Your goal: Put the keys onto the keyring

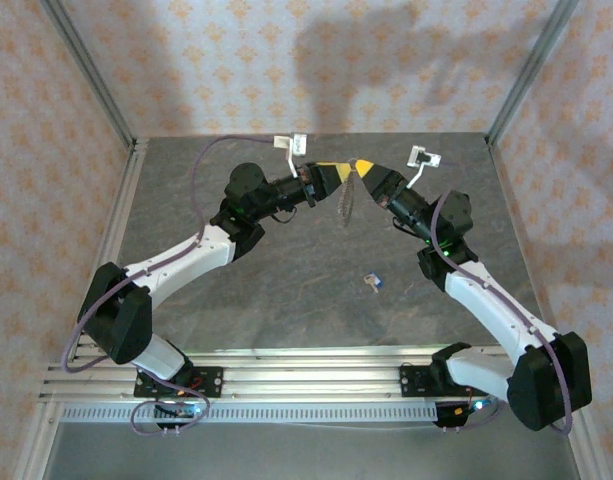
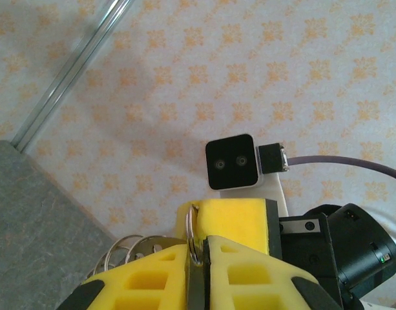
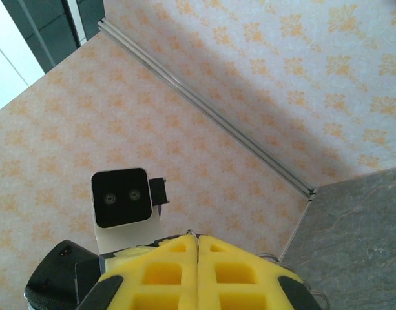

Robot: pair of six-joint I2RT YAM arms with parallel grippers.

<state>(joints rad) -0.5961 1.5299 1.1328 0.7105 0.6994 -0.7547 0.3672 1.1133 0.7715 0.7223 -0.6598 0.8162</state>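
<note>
My two grippers meet tip to tip above the far middle of the table. The left gripper [image 1: 336, 173] is slightly open around a thin metal ring of the keyring [image 2: 193, 232], which stands upright between its yellow fingers [image 2: 152, 271]. The right gripper [image 1: 365, 167] is shut, with a sliver of the same ring at its tips [image 3: 198, 240]. The rest of the keyring [image 1: 348, 202] hangs down below them as a pale, chain-like loop. The key [image 1: 374, 283], with its blue head, lies alone on the grey table, in front of the right arm.
The grey table [image 1: 286, 290] is closed in by patterned walls at the back and on both sides. A metal rail [image 1: 286, 380] runs along the near edge by the arm bases. More linked metal rings [image 2: 126, 248] show left of the left fingers.
</note>
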